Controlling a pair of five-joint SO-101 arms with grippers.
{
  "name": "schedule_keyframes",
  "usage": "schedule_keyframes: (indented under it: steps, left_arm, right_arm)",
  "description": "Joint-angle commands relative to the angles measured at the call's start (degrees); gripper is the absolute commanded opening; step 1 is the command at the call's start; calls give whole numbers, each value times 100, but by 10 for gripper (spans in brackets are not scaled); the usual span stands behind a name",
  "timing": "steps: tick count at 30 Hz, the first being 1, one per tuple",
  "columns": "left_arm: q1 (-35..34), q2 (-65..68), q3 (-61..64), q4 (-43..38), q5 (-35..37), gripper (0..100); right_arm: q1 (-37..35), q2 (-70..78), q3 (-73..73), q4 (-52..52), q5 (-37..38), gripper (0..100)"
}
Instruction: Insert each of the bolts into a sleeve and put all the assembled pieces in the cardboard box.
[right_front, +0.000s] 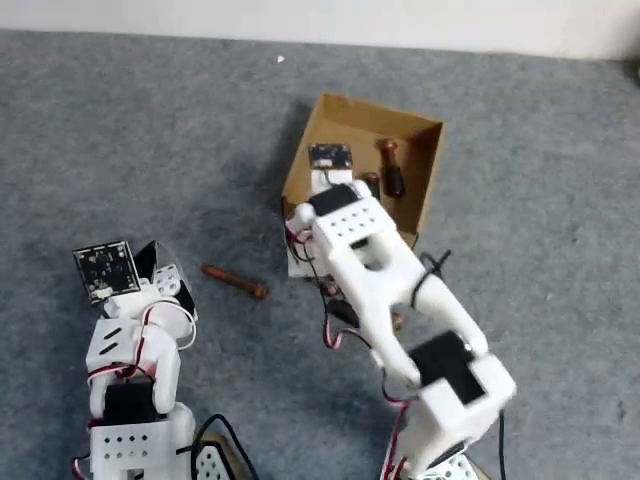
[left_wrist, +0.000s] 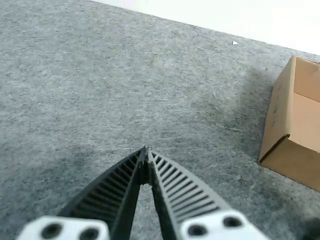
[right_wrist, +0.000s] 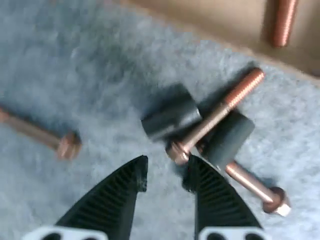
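Note:
My right gripper (right_wrist: 167, 175) is open, low over the carpet just outside the cardboard box (right_front: 425, 165). The head of a copper bolt (right_wrist: 220, 112) lies right in front of the gap between its fingertips, apart from them. That bolt rests across two dark sleeves (right_wrist: 172, 117) (right_wrist: 227, 137). A second bolt (right_wrist: 255, 182) lies under them, and a third (right_wrist: 42, 136) lies off to the side, also seen as the loose bolt (right_front: 235, 281). One bolt in a dark sleeve (right_front: 392, 170) lies inside the box. My left gripper (left_wrist: 146, 160) is shut and empty over bare carpet.
Grey carpet covers the whole table. The right arm (right_front: 390, 280) stretches over the box's near side and partly hides the sleeves in the high view. The box's corner (left_wrist: 295, 125) stands some way ahead of the left gripper. Open carpet lies left of the box.

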Motion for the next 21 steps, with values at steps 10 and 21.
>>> schedule_keyframes:
  steps: [10,21]
  left_arm:
    - [-242,-48,136,-149,26,32]
    - [-251,-48,136,-149,26,31]
  right_arm:
    - [224,1112,-1218,-145,-457,118]
    - [488,1719,-1552,242,-457,117]
